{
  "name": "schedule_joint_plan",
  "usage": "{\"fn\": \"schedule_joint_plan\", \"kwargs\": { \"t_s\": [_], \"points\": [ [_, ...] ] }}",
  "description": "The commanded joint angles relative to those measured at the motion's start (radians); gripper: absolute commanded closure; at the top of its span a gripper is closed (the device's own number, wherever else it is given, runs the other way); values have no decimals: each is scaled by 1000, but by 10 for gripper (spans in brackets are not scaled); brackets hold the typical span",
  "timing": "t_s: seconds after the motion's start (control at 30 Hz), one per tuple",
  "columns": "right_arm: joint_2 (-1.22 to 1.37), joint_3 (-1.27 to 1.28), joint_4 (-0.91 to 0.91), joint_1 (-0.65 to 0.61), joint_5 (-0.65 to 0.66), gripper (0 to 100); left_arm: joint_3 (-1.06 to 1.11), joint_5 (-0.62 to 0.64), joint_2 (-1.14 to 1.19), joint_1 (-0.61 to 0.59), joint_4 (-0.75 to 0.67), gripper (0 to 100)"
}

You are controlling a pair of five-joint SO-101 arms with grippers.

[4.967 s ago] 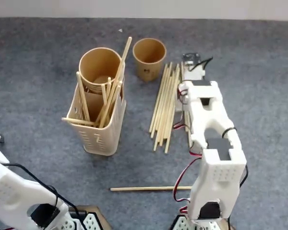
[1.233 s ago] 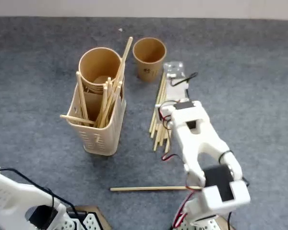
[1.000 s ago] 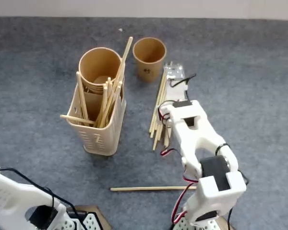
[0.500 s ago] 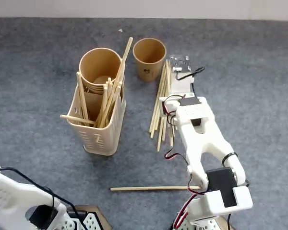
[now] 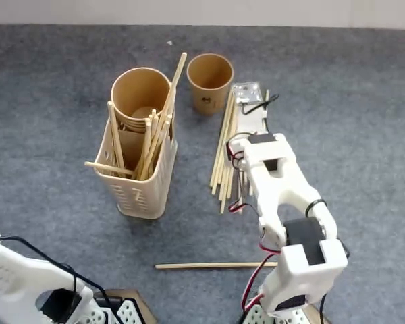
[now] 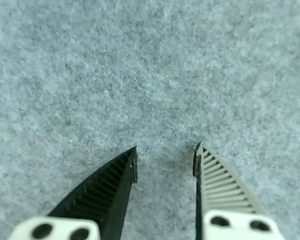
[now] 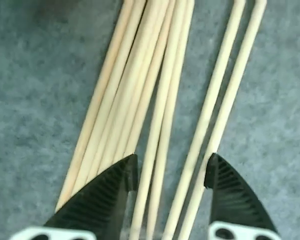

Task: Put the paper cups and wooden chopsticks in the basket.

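Presently, the right gripper (image 7: 172, 158) is being held spread open over the loose chopsticks (image 7: 140, 75) lying beside the basket (image 5: 139, 193).

We lose part of the loose chopsticks (image 5: 221, 162) beneath the right arm (image 5: 273, 175) — in the right wrist view their ends run past the edge.

The table cover (image 5: 364, 101) is rough, fuzzy grey cloth. The chopsticks (image 5: 224, 145) are smooth, pale bare wood. The loose cup (image 5: 209, 79) and the cup in the basket (image 5: 140, 94) are matt brown paper. The basket (image 5: 140, 192) is cream plastic with a faint sheen. The right arm (image 5: 278, 182) is smooth white plastic. The right gripper (image 7: 170, 167) has ridged matt black fingers (image 7: 97, 200).
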Motion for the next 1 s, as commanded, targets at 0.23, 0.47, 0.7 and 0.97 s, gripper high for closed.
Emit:
{"fn": "schedule_joint_plan", "kwargs": {
  "t_s": [0.23,0.47,0.7,0.97],
  "points": [
    [208,-193,4,71,141,779,-8,-8,-10,8,-12,789],
    [254,-232,4,96,138,779,-8,-8,-10,8,-12,789],
    [249,-236,5,97,137,996,-7,-8,-10,8,-11,789],
    [248,-236,5,97,137,837,-7,-8,-10,8,-12,789]
  ]
}}
